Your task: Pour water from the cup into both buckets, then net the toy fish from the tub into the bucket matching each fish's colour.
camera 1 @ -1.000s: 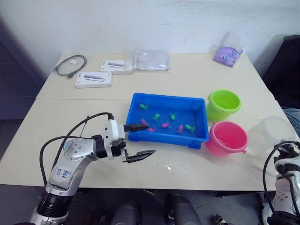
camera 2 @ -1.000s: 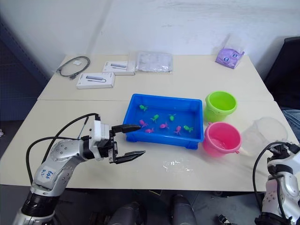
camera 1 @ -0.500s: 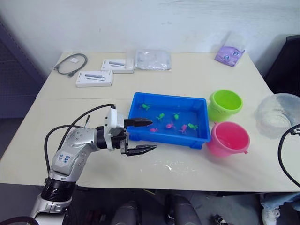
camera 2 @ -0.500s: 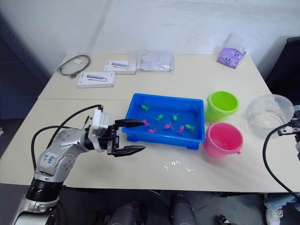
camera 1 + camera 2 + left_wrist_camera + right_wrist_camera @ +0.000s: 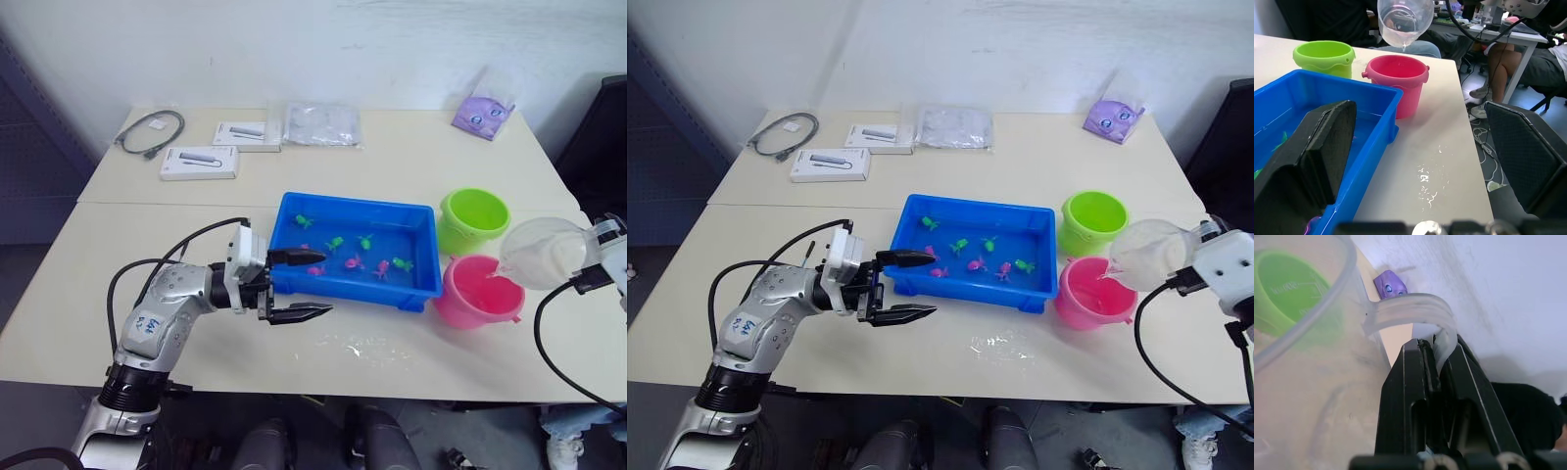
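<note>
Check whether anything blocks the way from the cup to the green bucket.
Nothing visible does. The cup, held by the right gripper, is tipped over the pink bucket; the green bucket stands just beyond, its mouth open and uncovered.

Clear cup (image 5: 1146, 253) tipped over pink bucket (image 5: 1094, 292), water trickling.

Cup (image 5: 542, 251) blocks pink bucket (image 5: 477, 290); tub (image 5: 355, 213) open.
</note>
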You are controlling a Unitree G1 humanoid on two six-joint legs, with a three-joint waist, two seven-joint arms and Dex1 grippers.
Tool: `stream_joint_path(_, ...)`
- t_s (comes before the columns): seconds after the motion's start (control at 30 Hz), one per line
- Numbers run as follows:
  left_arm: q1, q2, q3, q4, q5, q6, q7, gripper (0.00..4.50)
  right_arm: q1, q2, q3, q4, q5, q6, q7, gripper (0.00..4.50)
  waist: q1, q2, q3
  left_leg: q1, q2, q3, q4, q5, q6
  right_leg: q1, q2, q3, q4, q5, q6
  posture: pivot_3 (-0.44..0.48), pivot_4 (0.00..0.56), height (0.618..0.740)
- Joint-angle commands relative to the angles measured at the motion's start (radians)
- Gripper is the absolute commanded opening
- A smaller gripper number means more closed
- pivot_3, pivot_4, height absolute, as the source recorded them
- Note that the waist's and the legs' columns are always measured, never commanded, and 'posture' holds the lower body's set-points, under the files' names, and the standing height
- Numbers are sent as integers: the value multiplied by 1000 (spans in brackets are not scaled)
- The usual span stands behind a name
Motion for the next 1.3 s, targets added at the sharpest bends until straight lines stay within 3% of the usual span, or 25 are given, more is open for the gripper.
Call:
stream_joint_path(0.03, -8, -2, 7, -36, 0, -17, 6, 4500, 3, -3, -14, 17, -74, -125, -40, 26, 0, 0, 0, 0, 0, 0, 0, 0, 0, 0, 0, 0, 0, 0, 0, 0, 150, 740)
stream_joint_path(1.3, 2, -33, -3, -44, 33, -70, 50, 4500, -45, 33, -9, 140, -248, -298, -162, 26, -2, 0, 0, 0, 0, 0, 0, 1, -1, 0, 0, 0, 0, 0, 0, 0, 150, 740)
